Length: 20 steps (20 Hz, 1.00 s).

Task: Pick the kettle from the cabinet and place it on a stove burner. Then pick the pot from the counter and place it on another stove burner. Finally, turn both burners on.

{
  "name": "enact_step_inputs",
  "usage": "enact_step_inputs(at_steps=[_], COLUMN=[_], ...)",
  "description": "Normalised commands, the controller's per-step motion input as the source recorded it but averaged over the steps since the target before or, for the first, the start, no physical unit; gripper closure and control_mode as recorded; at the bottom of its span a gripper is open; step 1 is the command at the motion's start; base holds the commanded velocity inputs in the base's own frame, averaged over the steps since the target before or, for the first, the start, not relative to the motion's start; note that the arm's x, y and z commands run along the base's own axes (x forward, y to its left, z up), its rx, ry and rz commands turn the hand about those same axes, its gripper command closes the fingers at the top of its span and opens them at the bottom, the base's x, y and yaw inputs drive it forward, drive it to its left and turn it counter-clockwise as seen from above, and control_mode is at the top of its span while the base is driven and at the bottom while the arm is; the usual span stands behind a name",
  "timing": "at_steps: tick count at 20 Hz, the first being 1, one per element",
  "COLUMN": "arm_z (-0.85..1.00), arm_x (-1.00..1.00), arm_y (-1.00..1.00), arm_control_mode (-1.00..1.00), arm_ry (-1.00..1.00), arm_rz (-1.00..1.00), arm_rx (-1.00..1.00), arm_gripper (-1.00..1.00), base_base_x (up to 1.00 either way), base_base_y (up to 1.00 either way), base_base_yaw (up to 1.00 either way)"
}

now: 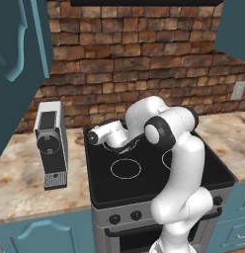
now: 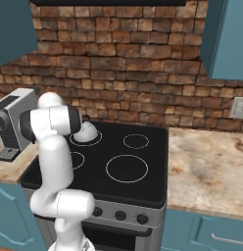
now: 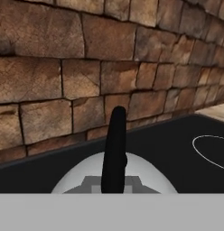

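While the kettle (image 2: 86,131) sits on the cooktop's (image 2: 143,181) ten-o'clock burner (image 2: 85,139), the gripper (image 3: 114,180) is clamped tight on its handle (image 3: 114,144) (placing step); next, probably release and lift clear.

The kettle (image 2: 87,132) sits on a rear-left burner ring (image 2: 85,139) of the black cooktop (image 2: 143,188), partly hidden behind the white arm (image 2: 55,147). A coffee machine (image 2: 13,122) stands on the marbled table (image 2: 206,166) at left, against the brick wall (image 2: 123,63).
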Motion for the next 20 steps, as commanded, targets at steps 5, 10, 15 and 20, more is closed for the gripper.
enact_step_inputs(at_steps=[5, 10, 15, 20], arm_z=[-0.32, -0.11, 0.00, 0.09], arm_x=[0.01, -0.01, -0.28, -0.37], arm_y=[-0.02, 0.00, 0.00, 0.23], arm_control_mode=[-1.00, -1.00, -1.00, -1.00], arm_ry=[-0.04, 0.00, 0.00, -0.01], arm_rz=[0.00, 0.00, -0.04, -0.07], arm_rx=[0.10, 0.02, 0.01, 0.00], arm_gripper=[-1.00, -1.00, -1.00, -1.00], base_base_x=[0.00, 0.00, 0.00, 0.00], base_base_y=[0.00, 0.00, 0.00, 0.00], base_base_yaw=[0.00, 0.00, 0.00, 0.00])
